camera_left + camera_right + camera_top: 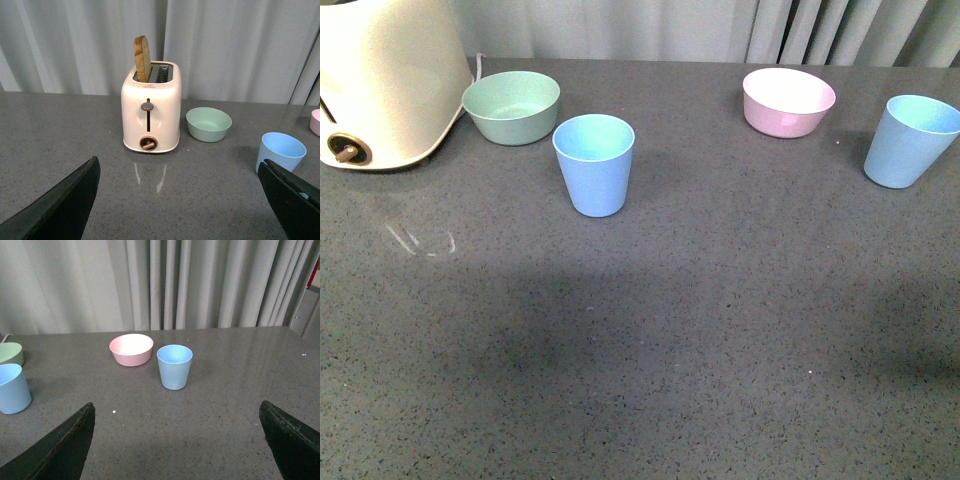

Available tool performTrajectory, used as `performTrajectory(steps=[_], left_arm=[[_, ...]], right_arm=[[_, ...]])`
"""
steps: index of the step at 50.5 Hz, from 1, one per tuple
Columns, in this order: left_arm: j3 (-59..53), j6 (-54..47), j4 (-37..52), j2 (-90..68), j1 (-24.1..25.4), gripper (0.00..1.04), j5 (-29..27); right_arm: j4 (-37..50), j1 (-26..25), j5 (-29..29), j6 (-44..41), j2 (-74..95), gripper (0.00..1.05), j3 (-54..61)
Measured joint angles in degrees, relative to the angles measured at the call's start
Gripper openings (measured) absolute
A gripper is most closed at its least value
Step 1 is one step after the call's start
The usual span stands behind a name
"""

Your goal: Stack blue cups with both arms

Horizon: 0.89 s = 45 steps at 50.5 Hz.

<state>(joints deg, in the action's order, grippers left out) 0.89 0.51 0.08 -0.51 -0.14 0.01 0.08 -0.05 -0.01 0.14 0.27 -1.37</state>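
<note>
Two light blue cups stand upright and apart on the grey table. One cup (594, 163) is left of centre, next to the mint-green bowl (511, 106); it also shows in the left wrist view (282, 151) and the right wrist view (12, 388). The other cup (910, 140) is at the far right, beside the pink bowl (788, 101); it also shows in the right wrist view (174, 366). My left gripper (185, 200) is open and empty, well short of the first cup. My right gripper (177, 440) is open and empty, short of the second cup. Neither arm shows in the front view.
A cream toaster (382, 80) with a slice of bread (142, 59) stands at the back left. Grey curtains (165, 280) hang behind the table. The table's right edge (300, 342) shows in the right wrist view.
</note>
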Motion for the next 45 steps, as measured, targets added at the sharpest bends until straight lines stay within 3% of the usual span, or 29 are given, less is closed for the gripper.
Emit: performTrajectory(steps=[35, 38, 41, 45], left_arm=[[0.02, 0.02, -0.02, -0.02, 0.0, 0.96, 0.04], [2.93, 2.62, -7.89, -3.82, 1.36, 0.96, 5.27], [10.67, 7.63, -19.34, -18.6, 2.29, 0.96, 11.13], [17.0, 11.43, -14.53, -35.28, 2.38, 0.96, 12.24]], right_arm=[[0.0, 0.0, 0.02, 0.0, 0.0, 0.96, 0.0], [0.0, 0.0, 0.04, 0.0, 0.0, 0.96, 0.0], [0.0, 0.0, 0.0, 0.0, 0.0, 0.96, 0.0], [0.0, 0.0, 0.0, 0.0, 0.0, 0.96, 0.0]])
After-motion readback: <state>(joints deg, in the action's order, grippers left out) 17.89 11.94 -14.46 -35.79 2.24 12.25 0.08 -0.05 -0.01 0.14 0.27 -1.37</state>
